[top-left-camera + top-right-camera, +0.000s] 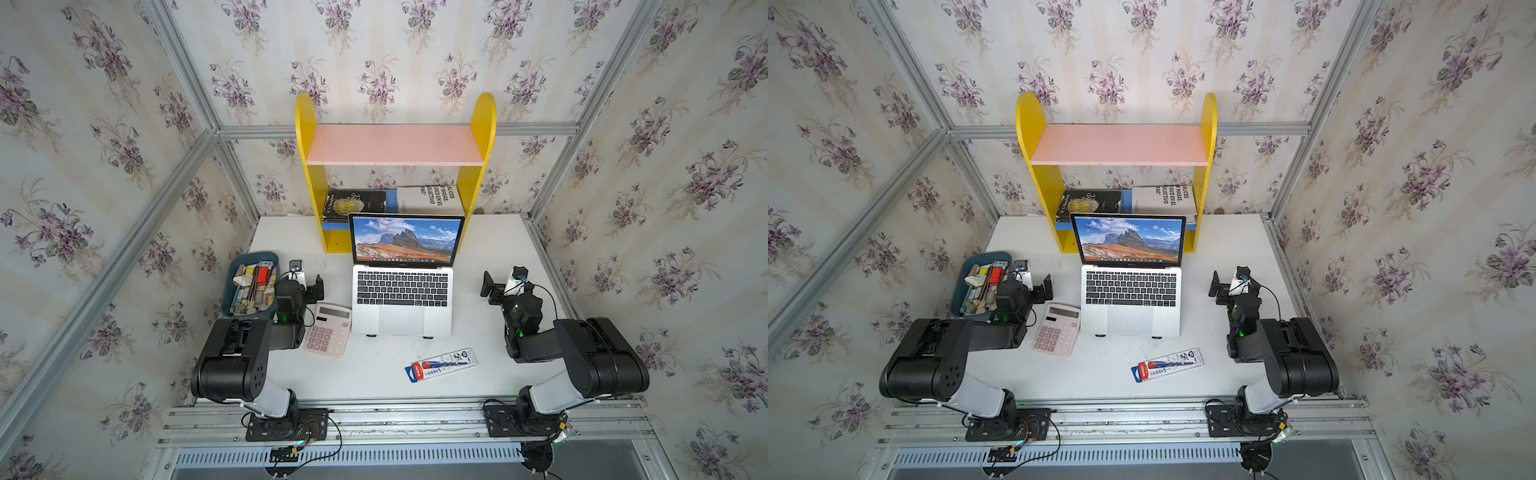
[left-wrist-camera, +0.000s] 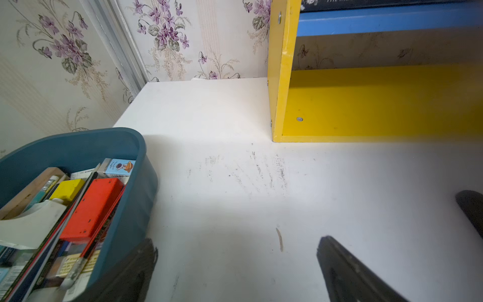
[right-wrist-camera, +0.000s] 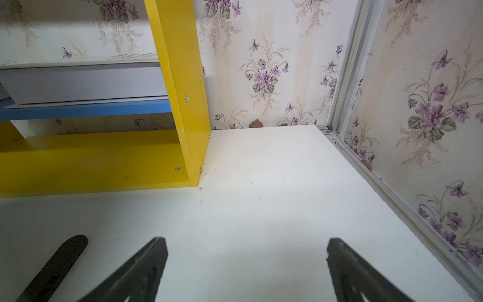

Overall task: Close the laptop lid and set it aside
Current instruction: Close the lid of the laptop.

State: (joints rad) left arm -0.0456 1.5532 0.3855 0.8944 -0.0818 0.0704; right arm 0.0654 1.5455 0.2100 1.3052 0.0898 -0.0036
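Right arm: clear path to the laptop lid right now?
Probably yes: the right pincer is open, empty, and only bare table lies between it and the raised laptop lid.

Silver laptop (image 1: 401, 309) (black keys (image 1: 402, 288)).

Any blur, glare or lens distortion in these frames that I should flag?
In both top views the wide lens splays the frame rails outward; the laptop lid screen is crisp, without glare. Left wrist view: the blue bin is mostly sharp, left pincer soft. Right wrist view: right pincer soft, faint shadow on the table.
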